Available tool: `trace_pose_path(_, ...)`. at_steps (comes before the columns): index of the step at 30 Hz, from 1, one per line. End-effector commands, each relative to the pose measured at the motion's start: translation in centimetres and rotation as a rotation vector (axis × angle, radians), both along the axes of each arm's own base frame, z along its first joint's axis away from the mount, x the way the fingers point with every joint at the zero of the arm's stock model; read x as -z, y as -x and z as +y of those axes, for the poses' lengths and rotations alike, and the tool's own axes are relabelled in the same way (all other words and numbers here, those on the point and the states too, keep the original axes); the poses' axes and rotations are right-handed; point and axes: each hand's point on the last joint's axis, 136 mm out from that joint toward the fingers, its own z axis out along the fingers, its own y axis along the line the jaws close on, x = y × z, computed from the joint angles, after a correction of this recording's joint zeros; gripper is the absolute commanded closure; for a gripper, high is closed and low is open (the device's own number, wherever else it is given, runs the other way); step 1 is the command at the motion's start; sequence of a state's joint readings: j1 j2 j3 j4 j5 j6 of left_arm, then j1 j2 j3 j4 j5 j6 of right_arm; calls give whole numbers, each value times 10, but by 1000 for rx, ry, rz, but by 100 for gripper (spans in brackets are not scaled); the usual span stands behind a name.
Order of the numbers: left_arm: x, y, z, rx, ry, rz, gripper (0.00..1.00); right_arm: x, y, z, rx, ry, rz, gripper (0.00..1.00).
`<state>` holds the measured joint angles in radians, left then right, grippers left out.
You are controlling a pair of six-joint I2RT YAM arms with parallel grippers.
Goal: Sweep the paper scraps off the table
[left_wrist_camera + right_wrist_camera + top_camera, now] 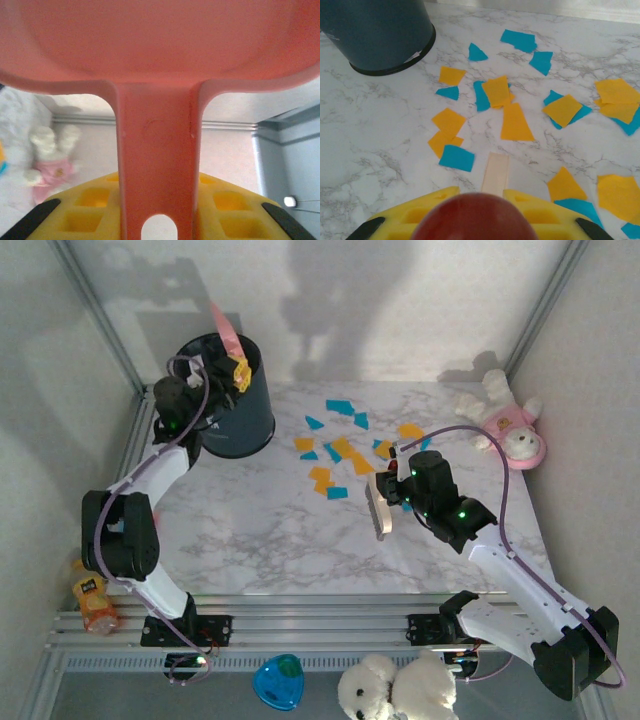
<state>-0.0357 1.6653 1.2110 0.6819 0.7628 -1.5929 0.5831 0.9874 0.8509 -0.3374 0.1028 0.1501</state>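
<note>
Several teal and orange paper scraps (338, 455) lie scattered over the far middle of the white marble table (250, 540). In the right wrist view the paper scraps (515, 122) spread ahead of my right gripper (485, 212). It is shut on a brush with a red handle end (475, 220) and a pale wooden body (495, 172). From above, the right gripper (392, 490) holds the brush (380, 508) raised at the scraps' near edge. My left gripper (238, 370) is shut on the handle of the pink dustpan (222, 325), raised over the bucket. The dustpan handle (155, 165) sits between the yellow fingers (85, 210).
A dark blue bucket (235, 420) stands at the table's far left corner, and its base (375, 30) lies left of the scraps. A plush rabbit in pink (510, 425) lies at the far right. In front of the rail are a white plush (395, 690), a blue object (278, 682) and an orange bottle (92, 600).
</note>
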Motion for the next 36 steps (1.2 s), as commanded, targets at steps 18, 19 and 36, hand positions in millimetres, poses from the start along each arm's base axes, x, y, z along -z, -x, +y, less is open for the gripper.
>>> trace_pose_path(18,-19,34,-23,4,-1148,-252,85,-19,-5,-8,37,-15,-83,100)
trace_pose_path(19,-16,37,-27,13,-1189,-266,85,-20,-6,-11,48,-1,-89,100)
trace_pose_path(36,74,113,-124,523,-1593,-559,84,-36,-19,-84,252,107,-157,100)
